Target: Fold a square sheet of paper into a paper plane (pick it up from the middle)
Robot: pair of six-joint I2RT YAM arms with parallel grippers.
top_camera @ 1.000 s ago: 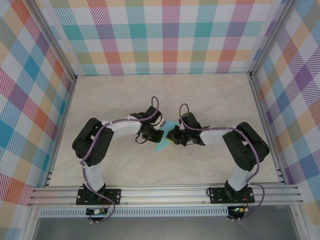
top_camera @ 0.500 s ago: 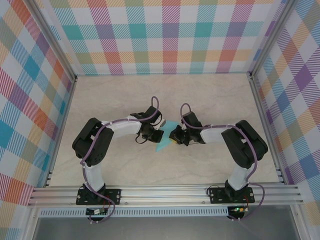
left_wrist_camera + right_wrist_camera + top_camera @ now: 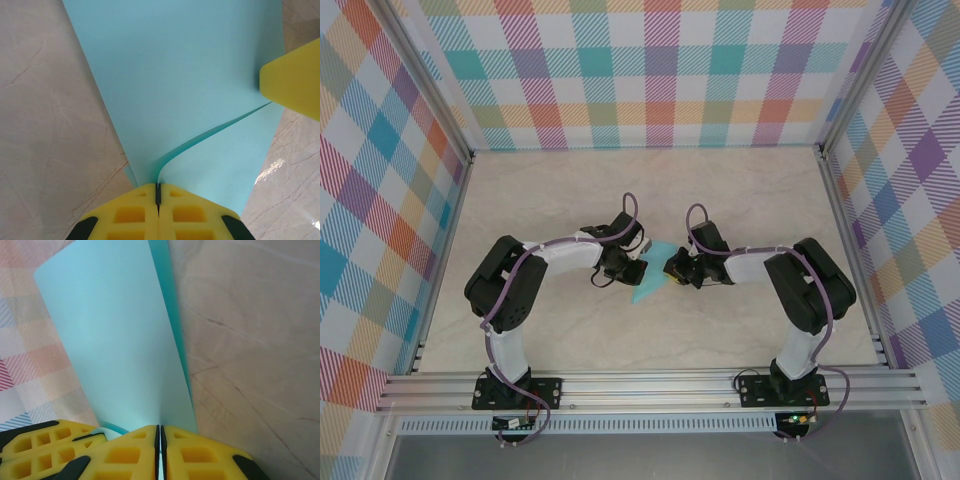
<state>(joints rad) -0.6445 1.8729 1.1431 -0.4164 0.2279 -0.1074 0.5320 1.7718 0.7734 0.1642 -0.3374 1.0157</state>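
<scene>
**A:** What's the setting?

**B:** A pale marbled table (image 3: 570,200) boxed in by walls (image 3: 650,80) of bright checks. Both arms bend inward so their tips meet near the middle of it.

**A:** Start at the left claw, then.

**B:** The left claw (image 3: 157,195) is closed tight. Its wrist camera shows its two yellow fingers (image 3: 130,217) pressed flat together with only a thin dark seam between them. The turquoise paper (image 3: 175,75) comes straight out of that seam, so the claw has it pinched.

**A:** And the right one?

**B:** Nearly shut. The right claw (image 3: 160,435) has its fingers (image 3: 197,457) face to face, and the paper lies under their tips. It presses and slides on the sheet without clamping it.

**A:** How close are the two?

**B:** Very near, tip facing tip. The left wrist camera shows a yellow finger of the right claw at the paper's far right edge. The right wrist camera shows the left claw's yellow finger just beside its own.

**A:** Where does the paper sit?

**B:** Between the two claws, near the middle of the table. It is folded into at least two layers. From the left claw's seam, one layer bows away from the other along a curved edge that runs to the right claw's finger. From above, a pointed corner sticks out toward the near edge, and a smaller bit shows on the far side.

**A:** Does it touch the table?

**B:** I cannot tell.
</scene>
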